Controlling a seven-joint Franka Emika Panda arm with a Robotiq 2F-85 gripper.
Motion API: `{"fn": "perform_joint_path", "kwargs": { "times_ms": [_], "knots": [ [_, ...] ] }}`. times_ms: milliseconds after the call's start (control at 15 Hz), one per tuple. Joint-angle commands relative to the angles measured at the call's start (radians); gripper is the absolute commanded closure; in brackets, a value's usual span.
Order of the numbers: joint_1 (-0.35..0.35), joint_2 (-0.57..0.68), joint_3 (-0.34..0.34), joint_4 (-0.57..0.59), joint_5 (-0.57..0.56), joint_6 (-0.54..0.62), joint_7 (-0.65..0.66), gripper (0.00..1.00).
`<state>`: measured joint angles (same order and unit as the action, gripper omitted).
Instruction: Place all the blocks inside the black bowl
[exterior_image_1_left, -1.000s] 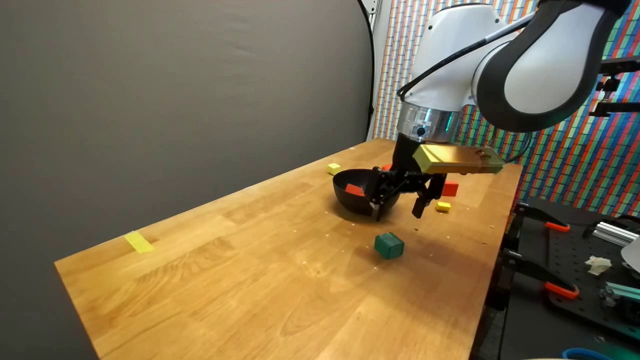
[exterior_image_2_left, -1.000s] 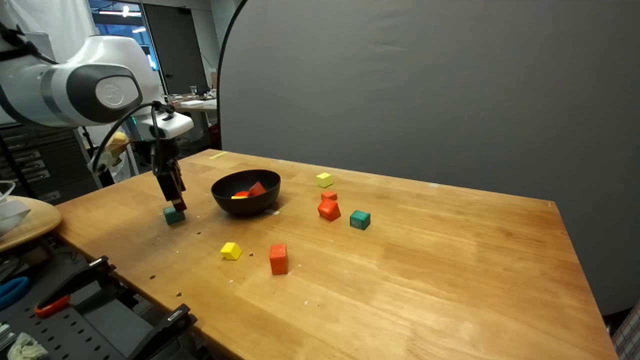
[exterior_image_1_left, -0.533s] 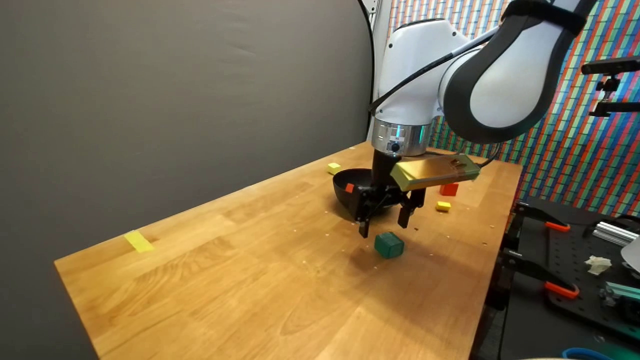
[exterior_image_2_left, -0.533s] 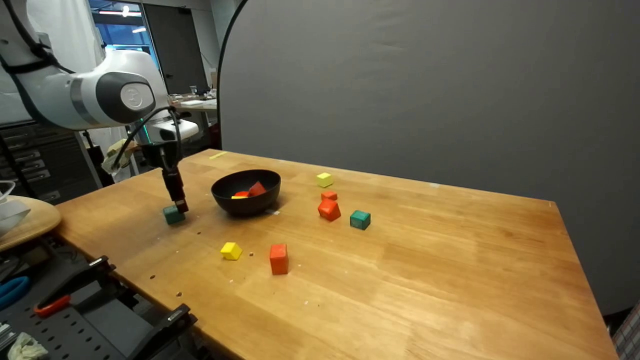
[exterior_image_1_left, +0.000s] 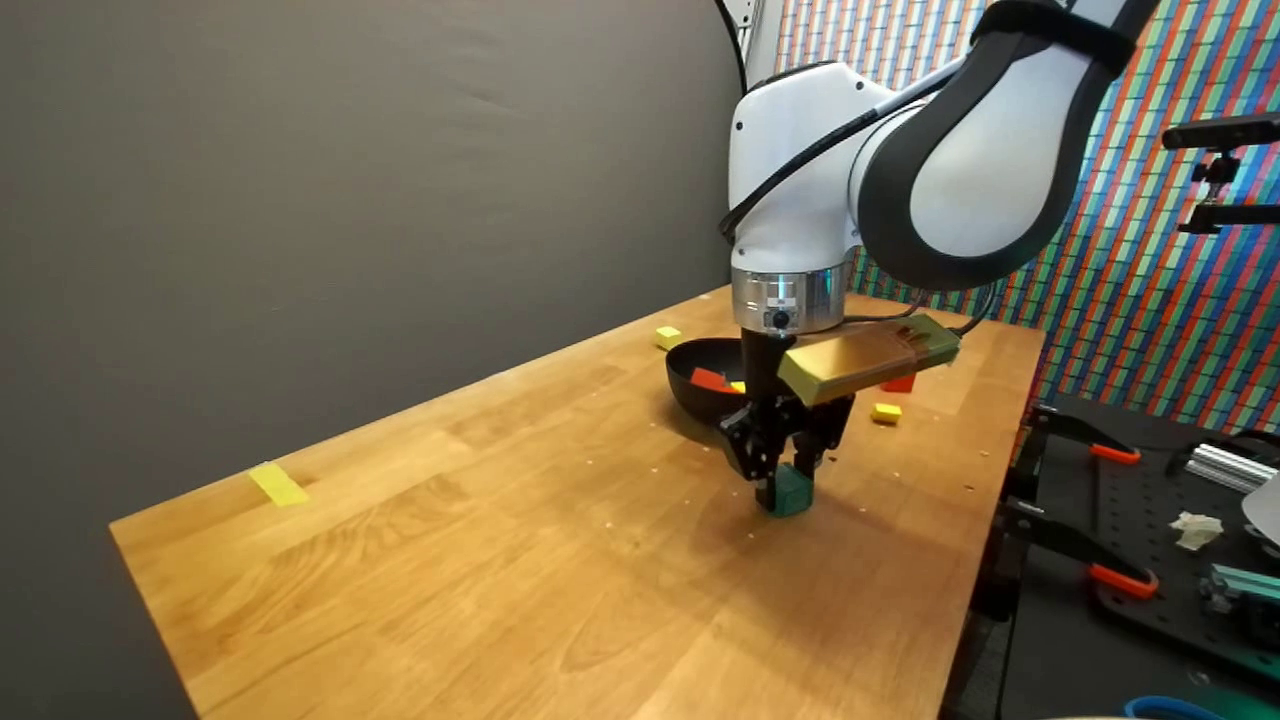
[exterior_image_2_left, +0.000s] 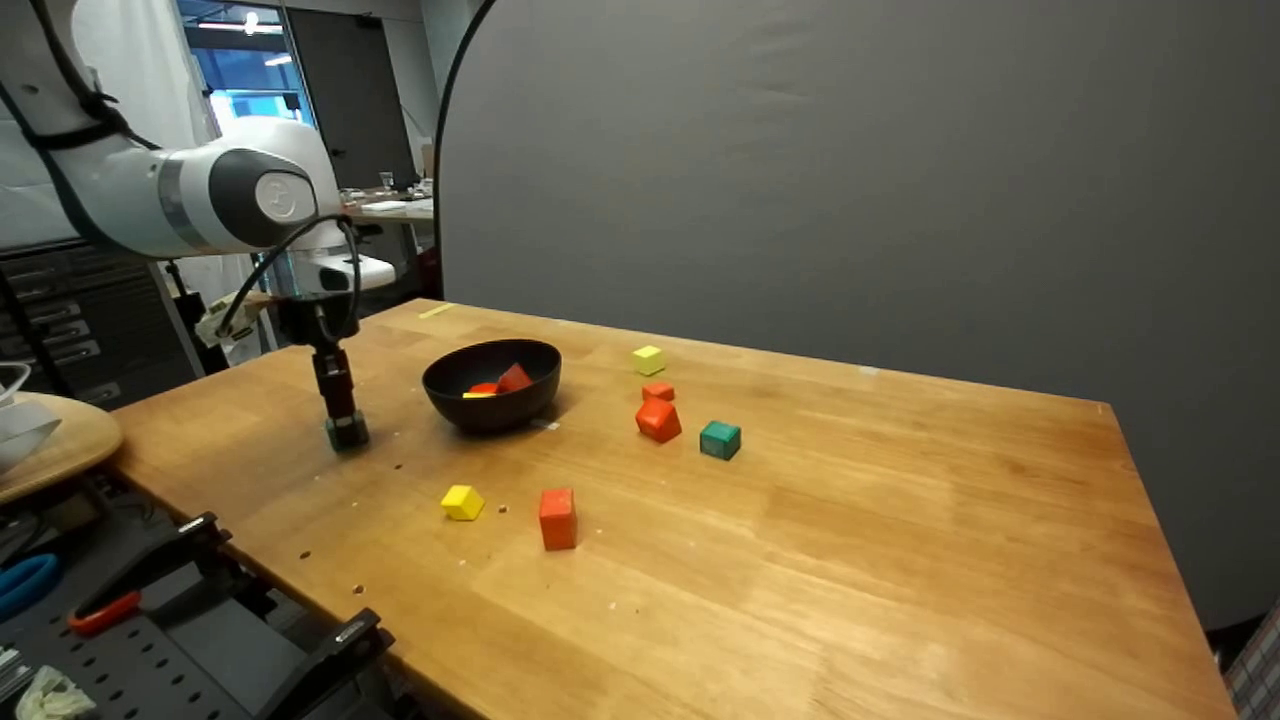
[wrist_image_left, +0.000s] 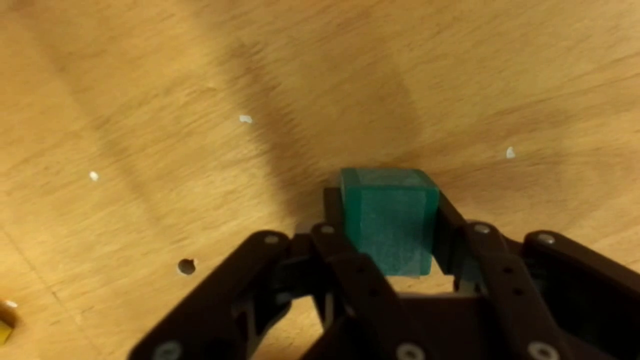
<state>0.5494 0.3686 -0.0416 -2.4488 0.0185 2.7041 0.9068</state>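
My gripper (wrist_image_left: 389, 215) is down at the table with its jaws pressed on two sides of a green block (exterior_image_1_left: 796, 494), which fills the gap between the pads in the wrist view. That block still appears to rest on the wood. Beside it stands the black bowl (exterior_image_2_left: 490, 416), holding a red block (exterior_image_2_left: 515, 378), an orange piece (exterior_image_2_left: 484, 387) and something yellow (exterior_image_2_left: 478, 394). On the table in an exterior view lie a yellow block (exterior_image_2_left: 462, 502), an upright red block (exterior_image_2_left: 558, 520), two more red blocks (exterior_image_2_left: 658, 420), a second green block (exterior_image_2_left: 720, 441) and a yellow-green block (exterior_image_2_left: 649, 360).
The wooden table (exterior_image_1_left: 500, 560) ends at a grey backdrop (exterior_image_2_left: 850, 180) along its far side. Black clamps (exterior_image_1_left: 1080, 545) grip the near edge, beside a dark pegboard. A strip of yellow tape (exterior_image_1_left: 279, 484) sticks to a corner.
The gripper has come down over the green block, and its wide-open jaws have closed in against the block's sides. Other blocks and the bowl stand where they were.
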Motion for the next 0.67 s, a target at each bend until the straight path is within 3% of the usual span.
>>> {"fn": "perform_joint_path", "kwargs": {
  "times_ms": [0,467,600],
  "knots": [
    [-0.042,-0.019,0.036,0.001,-0.042,-0.019,0.027,0.82],
    [-0.033,-0.27,-0.042,-0.188,-0.202,0.171,0.254,0.82],
    [-0.044,-0.329,-0.099,-0.204,-0.364,0.184,0.4,0.82]
  ]
}}
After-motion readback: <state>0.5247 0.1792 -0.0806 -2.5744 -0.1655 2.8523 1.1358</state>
